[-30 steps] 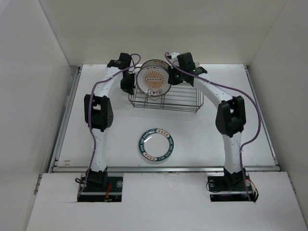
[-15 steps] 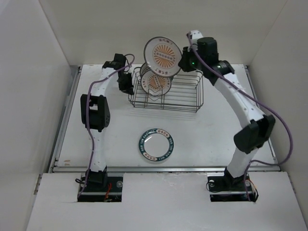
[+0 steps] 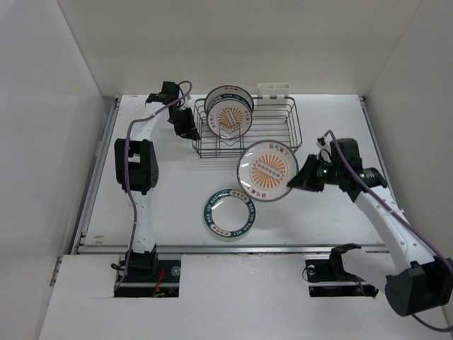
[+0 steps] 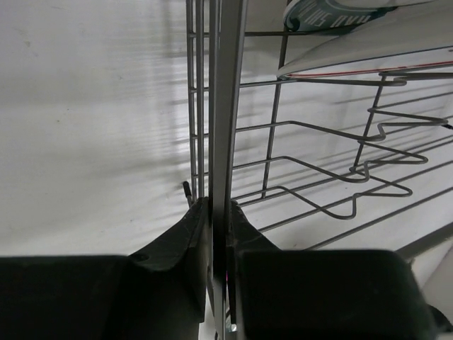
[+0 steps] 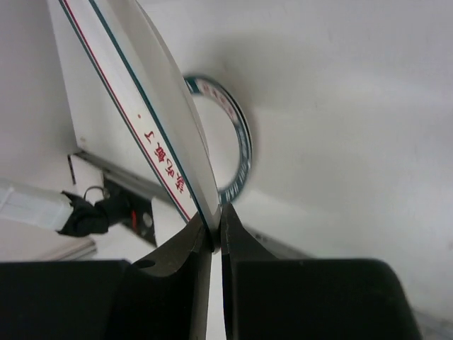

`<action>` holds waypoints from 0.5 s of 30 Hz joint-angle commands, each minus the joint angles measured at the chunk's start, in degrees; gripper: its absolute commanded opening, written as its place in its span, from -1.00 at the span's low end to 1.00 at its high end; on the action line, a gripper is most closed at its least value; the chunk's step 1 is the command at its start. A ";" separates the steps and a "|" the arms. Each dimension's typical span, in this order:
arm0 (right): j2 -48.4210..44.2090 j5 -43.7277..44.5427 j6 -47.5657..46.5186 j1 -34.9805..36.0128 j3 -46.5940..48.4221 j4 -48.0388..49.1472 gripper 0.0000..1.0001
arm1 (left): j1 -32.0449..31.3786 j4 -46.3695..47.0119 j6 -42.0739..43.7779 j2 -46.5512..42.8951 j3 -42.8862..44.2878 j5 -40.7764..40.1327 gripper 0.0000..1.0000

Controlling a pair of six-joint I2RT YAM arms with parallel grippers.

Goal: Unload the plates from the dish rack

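White walls (image 3: 42, 142) box in my worktop (image 3: 340, 205). At its 12 o'clock sits the rack (image 3: 276, 134), with a racked plate (image 3: 228, 112) upright near its 9 o'clock end. My left claw (image 4: 219, 209) is pinched tight on that end's wire. My right claw (image 5: 216, 227) is clamped on the rim of the held plate (image 3: 267, 171), which is tilted. The teal plate (image 3: 231, 212) lies flat close by at its 7 o'clock.

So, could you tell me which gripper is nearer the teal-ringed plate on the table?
Right. The right gripper, holding a sunburst plate, hangs just right of the teal-ringed plate; the left gripper is farther back, clamped on the dish rack.
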 commanded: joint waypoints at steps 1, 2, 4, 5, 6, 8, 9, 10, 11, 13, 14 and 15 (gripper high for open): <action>-6.49 -7.89 8.20 -2.26 -5.76 -0.28 -1.00 | 1.79 -0.02 -11.03 -2.57 -1.58 8.83 -1.00; -7.11 -8.41 8.20 -3.66 -9.00 -1.86 -1.00 | 1.79 0.51 -11.56 -1.69 -0.88 9.45 -1.00; -8.95 -9.11 8.20 -5.25 -12.00 -3.73 -1.00 | 1.79 0.51 -11.57 -1.16 1.05 9.46 -1.00; -8.96 -9.12 8.72 -7.00 -13.15 -3.73 -1.00 | 1.79 -0.79 -10.96 -0.37 1.67 8.50 -1.00; -9.57 -8.51 8.73 -7.80 -14.90 -4.25 -1.00 | 1.79 -0.81 -10.34 -0.37 2.28 7.62 -1.00; -9.57 -7.19 10.21 -10.77 -16.67 -4.25 -1.00 | 1.79 -1.68 -8.15 -0.37 3.26 5.26 -1.00; -9.57 -5.53 10.74 -11.92 -18.33 -4.25 -1.00 | 1.79 -2.38 -7.53 -0.37 4.04 5.24 -1.00; -9.05 -4.90 10.75 -13.33 -19.13 -4.25 -1.00 | 1.79 -2.39 -6.91 -0.37 4.57 4.63 -1.00; -9.05 -4.38 11.97 -14.56 -20.01 -3.04 -1.00 | 1.79 -2.91 -6.39 -0.37 4.58 4.63 -1.00; -8.52 -2.88 12.60 -18.34 -22.47 -0.93 -1.00 | 1.79 -2.92 -5.33 -0.37 4.58 4.10 -1.00; -7.82 -2.18 13.29 -19.66 -23.26 -0.04 -1.00 | 1.79 -2.92 -4.37 -0.37 4.58 4.10 -1.00; -7.82 -2.17 13.99 -22.19 -24.14 1.10 -1.00 | 1.79 -3.61 -4.36 -0.37 4.58 3.58 -1.00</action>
